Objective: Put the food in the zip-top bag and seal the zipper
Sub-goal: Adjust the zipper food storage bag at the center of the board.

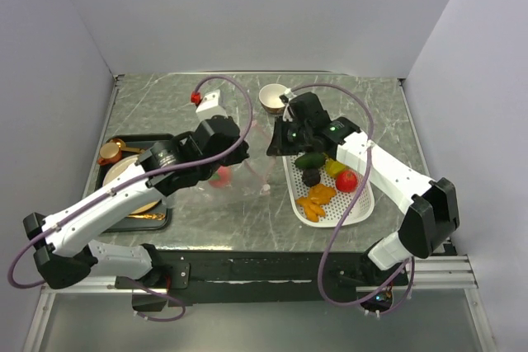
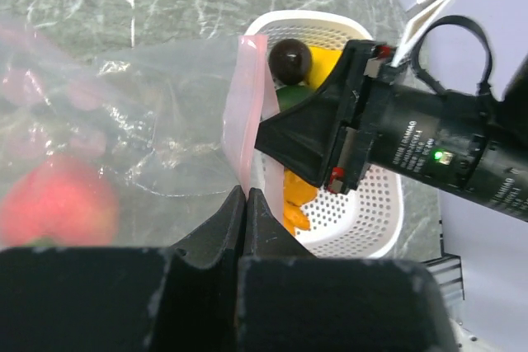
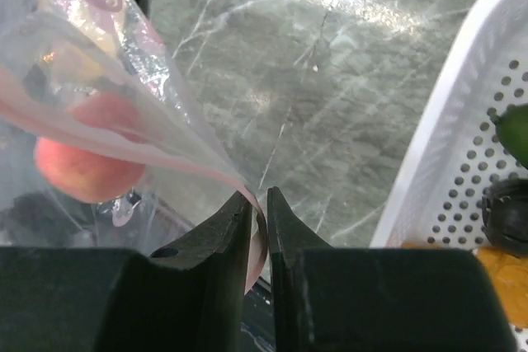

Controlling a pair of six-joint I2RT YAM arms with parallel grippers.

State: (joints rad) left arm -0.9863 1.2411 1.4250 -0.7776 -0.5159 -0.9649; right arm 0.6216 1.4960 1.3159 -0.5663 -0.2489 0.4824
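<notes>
The zip-top bag hangs over the middle of the surface, between the two arms, with its pale pink zipper turned toward the right edge. The left end effector is clenched on the zipper, its fingers pressed together with the pink strip pinched between their tips. The right end effector is clenched on the same strip just beside it, and a fold of pink plastic shows between its nearly closed fingers. Inside the bag, a pink-red piece of the food rests against the clear plastic, away from the mouth. A white perforated basket sits just beside the bag toward the right edge. It holds a green piece, a dark brown piece, a yellow piece, a red piece and an orange piece. A black tray with gold dishes stands by the left edge, partly under the left arm. A cup stands near the far edge.
</notes>
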